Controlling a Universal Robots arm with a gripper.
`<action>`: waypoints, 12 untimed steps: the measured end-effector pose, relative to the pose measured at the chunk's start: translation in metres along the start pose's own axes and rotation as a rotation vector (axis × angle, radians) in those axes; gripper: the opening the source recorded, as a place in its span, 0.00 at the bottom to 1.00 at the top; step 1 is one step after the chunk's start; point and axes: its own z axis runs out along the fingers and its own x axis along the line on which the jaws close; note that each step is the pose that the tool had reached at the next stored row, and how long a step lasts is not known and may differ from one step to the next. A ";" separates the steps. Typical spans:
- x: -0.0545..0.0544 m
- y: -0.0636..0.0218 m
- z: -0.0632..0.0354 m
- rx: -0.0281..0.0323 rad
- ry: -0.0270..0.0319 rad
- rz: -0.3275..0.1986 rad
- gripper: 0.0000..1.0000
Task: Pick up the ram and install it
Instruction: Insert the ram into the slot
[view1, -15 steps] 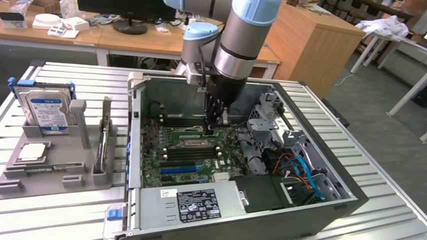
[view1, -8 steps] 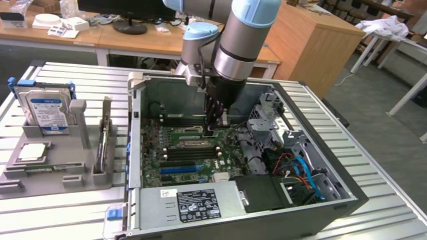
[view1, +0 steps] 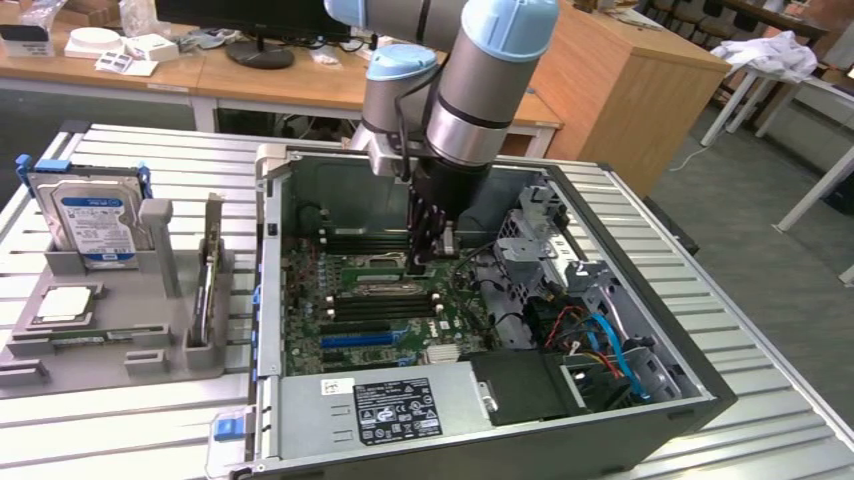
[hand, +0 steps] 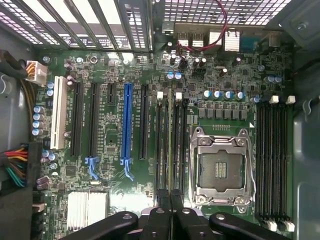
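Green motherboard (hand: 110, 172), green ram (hand: 170, 140), one blue slot (hand: 127, 125) among black ones — black gripper (hand: 170, 205)

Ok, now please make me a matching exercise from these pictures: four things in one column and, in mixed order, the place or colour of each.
Things
1 ram
2 hard drive
3 long expansion slot
4 CPU socket

Place or colour
A blue, on the motherboard
B standing in the grey holder, outside the case
C held by the gripper
D silver frame, beside the memory slots

Pairs: 1-C; 2-B; 3-A; 4-D
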 end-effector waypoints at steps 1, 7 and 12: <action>0.000 0.0000 0.0007 0.0000 -0.0001 0.000 0.12; 0.000 -0.0003 0.0049 0.0000 -0.0001 0.000 0.12; 0.000 -0.0005 0.0080 0.0000 0.0000 0.000 0.12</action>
